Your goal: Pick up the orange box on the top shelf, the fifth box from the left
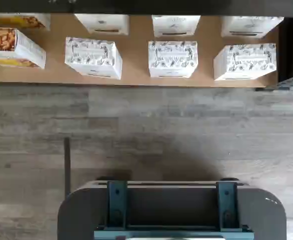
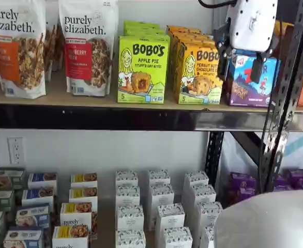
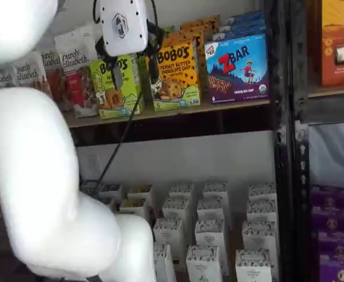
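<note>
The orange box point(image 2: 199, 75) reads "BOBO'S Peanut Butter Chocolate Chip" and stands upright at the front of a row of like boxes on the top shelf point(image 2: 141, 118). It shows in both shelf views point(image 3: 175, 76). The shelf board also shows in a shelf view point(image 3: 178, 111). My gripper point(image 2: 242, 61) hangs in front of the shelf at box height, its white body above and a plain gap between its two black fingers. It is open, empty and apart from the boxes point(image 3: 135, 71). The wrist view shows neither the orange box nor the fingers.
A lime-green Apple Pie box point(image 2: 142, 70) stands left of the orange box, a blue Zbar box point(image 3: 236, 67) right of it, granola bags point(image 2: 87, 46) further left. A black upright point(image 2: 281, 98) stands at the right. Small white boxes point(image 1: 172, 59) fill the lower level.
</note>
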Controlling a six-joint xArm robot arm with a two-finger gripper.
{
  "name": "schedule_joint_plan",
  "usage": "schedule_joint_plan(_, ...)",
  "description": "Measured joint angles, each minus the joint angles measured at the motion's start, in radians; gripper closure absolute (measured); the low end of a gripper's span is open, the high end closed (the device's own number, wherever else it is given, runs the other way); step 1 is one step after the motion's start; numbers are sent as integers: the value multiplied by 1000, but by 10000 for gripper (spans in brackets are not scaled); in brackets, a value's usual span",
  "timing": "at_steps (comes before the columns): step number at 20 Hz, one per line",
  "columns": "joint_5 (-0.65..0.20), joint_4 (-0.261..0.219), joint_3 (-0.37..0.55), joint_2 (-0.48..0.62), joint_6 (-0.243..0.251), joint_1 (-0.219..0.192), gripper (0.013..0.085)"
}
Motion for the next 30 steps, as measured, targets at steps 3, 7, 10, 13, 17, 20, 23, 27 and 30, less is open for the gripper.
schedule_joint_plan(3,63,24,-33,35,-4,-16,130)
schedule_joint_plan(7,62,27,-34,36,-2,-14,130)
schedule_joint_plan(10,33,2,-20,27,12,12,130)
schedule_joint_plan(13,-6,-52,0,30,44,65,130)
schedule_joint_plan(17,-147,-62,58,9,61,79,130)
schedule_joint_plan(20,-238,-81,67,36,76,94,130)
schedule_joint_plan(23,-318,-111,73,63,94,110,130)
schedule_joint_plan(27,-437,-108,103,78,97,104,130)
schedule_joint_plan(30,-523,-87,126,85,84,87,130)
